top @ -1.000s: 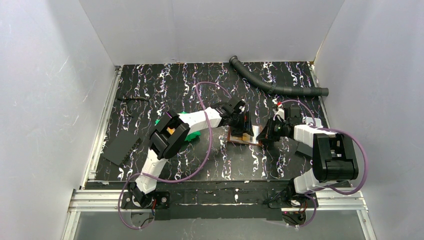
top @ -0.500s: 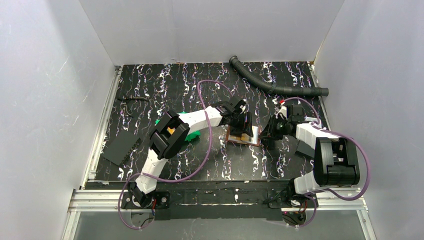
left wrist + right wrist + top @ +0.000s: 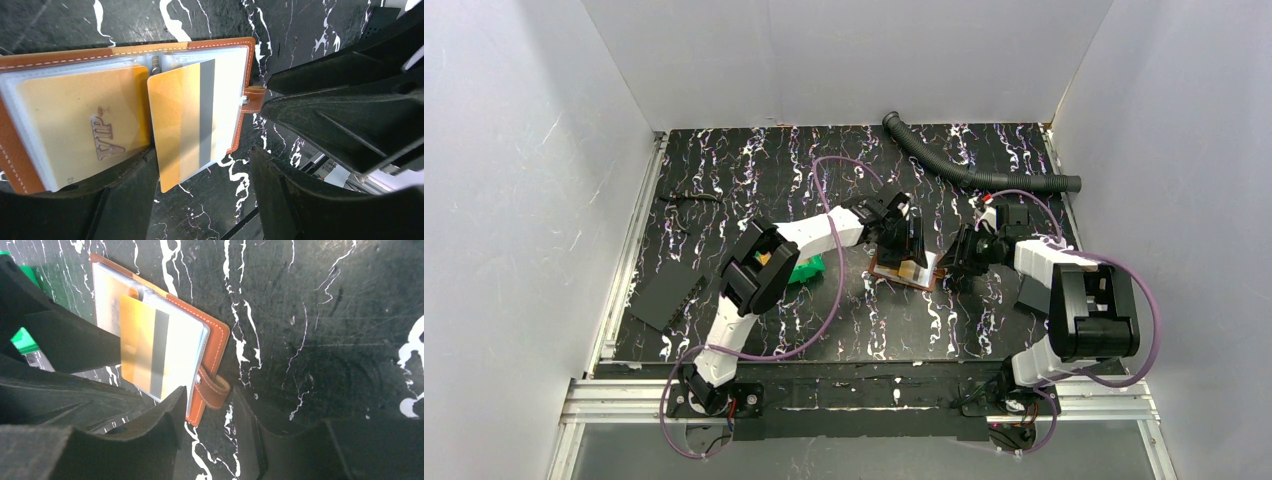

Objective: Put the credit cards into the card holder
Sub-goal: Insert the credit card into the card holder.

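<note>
The left gripper (image 3: pixel 202 162) has its jaws apart, one on either side of the wallet's (image 3: pixel 240 45) near edge, gripping nothing. A gold striped card (image 3: pixel 185 120) lies loose on the wallet's right page and sticks out past that edge, beside one finger. The right gripper (image 3: pixel 210 407) is also parted, its fingers either side of the wallet's snap tab (image 3: pixel 214 389) without pinching it. A gold VIP card (image 3: pixel 85 125) sits under the clear sleeve of the left page. The wallet lies open on the black marbled table (image 3: pixel 724 180). A green bin (image 3: pixel 807 270) lies to the wallet's left, a grey hose (image 3: pixel 984 175) behind it. The left arm stretches over the bin to the wallet; the right arm bends in from the wallet's right.
</note>
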You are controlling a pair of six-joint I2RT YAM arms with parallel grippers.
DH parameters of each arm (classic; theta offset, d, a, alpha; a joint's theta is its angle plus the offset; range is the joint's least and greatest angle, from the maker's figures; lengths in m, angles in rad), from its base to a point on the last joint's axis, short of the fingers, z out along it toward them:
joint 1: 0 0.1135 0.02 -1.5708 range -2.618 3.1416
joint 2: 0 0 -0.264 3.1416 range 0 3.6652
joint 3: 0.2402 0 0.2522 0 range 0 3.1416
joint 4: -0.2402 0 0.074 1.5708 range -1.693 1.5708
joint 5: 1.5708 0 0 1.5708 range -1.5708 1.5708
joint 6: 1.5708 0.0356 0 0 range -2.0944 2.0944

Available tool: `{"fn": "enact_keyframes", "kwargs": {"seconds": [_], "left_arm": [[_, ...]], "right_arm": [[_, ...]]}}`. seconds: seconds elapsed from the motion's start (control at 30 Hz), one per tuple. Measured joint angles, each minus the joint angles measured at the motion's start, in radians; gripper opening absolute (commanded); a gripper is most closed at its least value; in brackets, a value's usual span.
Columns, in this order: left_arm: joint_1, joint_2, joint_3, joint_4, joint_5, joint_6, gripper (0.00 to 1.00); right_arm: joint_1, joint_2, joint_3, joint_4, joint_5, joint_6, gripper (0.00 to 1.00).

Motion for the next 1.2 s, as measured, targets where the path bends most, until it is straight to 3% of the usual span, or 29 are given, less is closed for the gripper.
{"fn": "enact_keyframes", "kwargs": {"seconds": [0.33, 0.57, 0.73, 1.2], "left_arm": [[0.01, 0.0, 0.035, -0.047, 0.0, 0.011, 0.65], [0.015, 0.002, 0.091, -0.114, -0.028, 0.037, 0.53], [0.02, 0.016, 0.149, -0.125, -0.035, 0.052, 0.6], [0.009, 0.076, 0.182, -0.153, -0.097, 0.088, 0.59]], "right_arm": [[0.001, 0.045, 0.009, 0.037, -0.011, 0.013, 0.45], [0.002, 0.071, 0.01, 0.073, -0.015, 0.026, 0.36], [0.002, 0.078, 0.01, 0.087, -0.019, 0.033, 0.34], [0.002, 0.081, 0.01, 0.087, -0.016, 0.034, 0.3]]}}
